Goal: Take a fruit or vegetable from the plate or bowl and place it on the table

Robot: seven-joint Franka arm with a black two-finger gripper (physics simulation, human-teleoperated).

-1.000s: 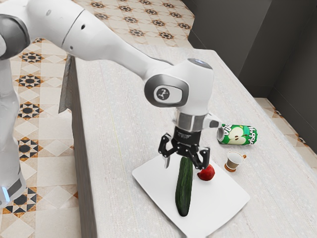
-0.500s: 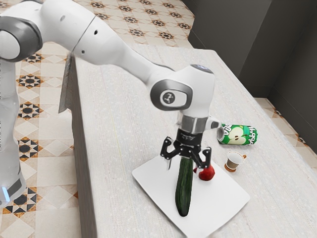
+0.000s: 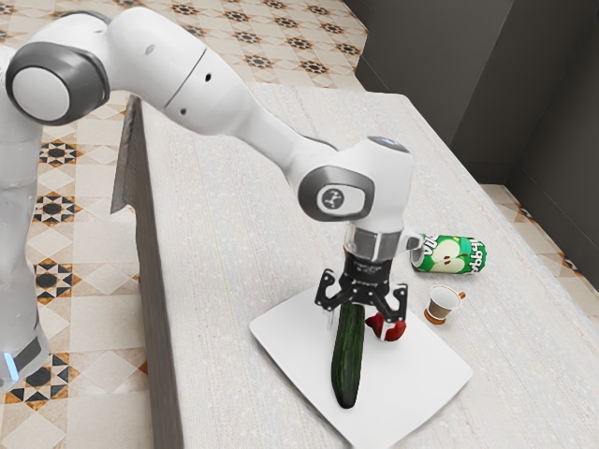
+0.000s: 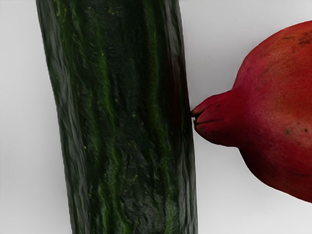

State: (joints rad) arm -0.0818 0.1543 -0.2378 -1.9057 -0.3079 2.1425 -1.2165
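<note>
Pincer spread over cucumber on plate

Pincer (image 3: 357, 326) points down, fingers spread, one toward each long side of the cucumber (image 3: 348, 365). Cucumber lies on the plate (image 3: 421, 379), one end below the pincer, the other reaching out toward the exterior view's lower edge. Pomegranate (image 3: 400, 327) also on plate, beside the pincer on the exterior view's right. Can't tell if the finger on that side touches it.

Wrist view: pomegranate's pointed crown meets the cucumber's side, or nearly; cucumber skin is dark green, ridged, with lighter streaks. Exterior view: a finger crosses in front of the pomegranate near the crown. Same view has the can (image 3: 451, 254) and cup (image 3: 443, 301) past the pincer on the exterior view's right, both on the table (image 3: 215, 243), off the plate. Can is on its side, cup upright.

Labels: can is green, apple picture, big white letters, turned, can't read for sure. Round emblem (image 3: 332, 198) on the arm above the pincer. Small print on pincer body, too small to read.

Edges: plate rim curves up slightly. From the pincer toward the exterior view's left: plate, its rim, a strip of table, then the table's edge. Cup sits near the rim.
</note>
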